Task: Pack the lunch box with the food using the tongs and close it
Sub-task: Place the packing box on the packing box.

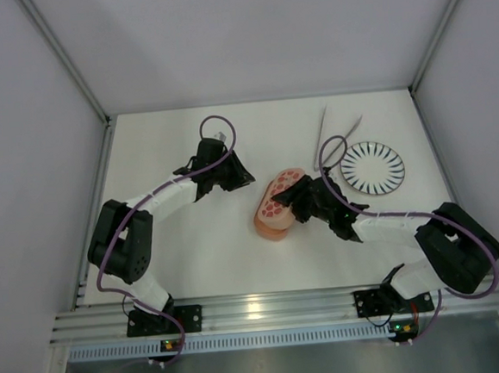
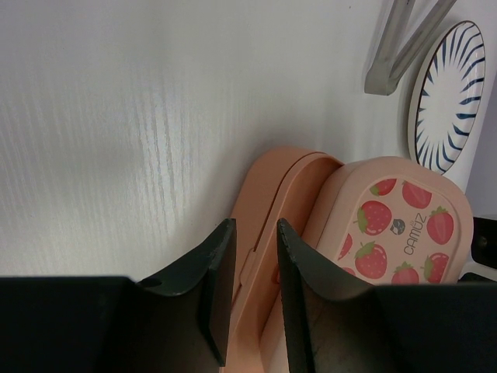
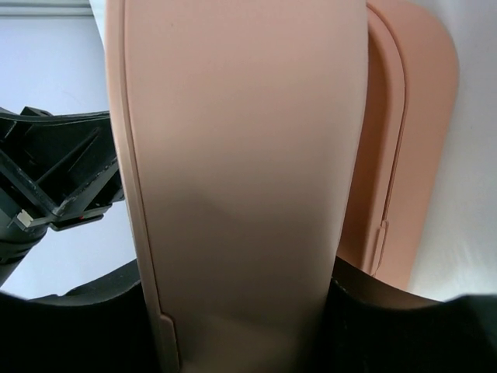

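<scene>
The salmon-pink lunch box (image 1: 272, 215) lies at the table's centre. Its strawberry-printed lid (image 1: 283, 192) (image 2: 396, 225) rests tilted over the lower tray (image 2: 272, 202) (image 3: 408, 116). My right gripper (image 1: 297, 200) (image 3: 241, 311) is half open around that lid from the right, and the lid's plain pink face (image 3: 241, 155) fills the gap between its jaws. My left gripper (image 1: 244, 178) (image 2: 255, 256) hovers just left of the box, open by a narrow gap with nothing in it. The silvery tongs (image 1: 325, 133) (image 2: 400, 47) lie on the table behind the box. No food shows.
A round white plate with dark radial stripes (image 1: 372, 167) (image 2: 450, 101) sits right of the tongs. White walls and metal posts enclose the table on three sides. The arm bases stand on the rail at the near edge.
</scene>
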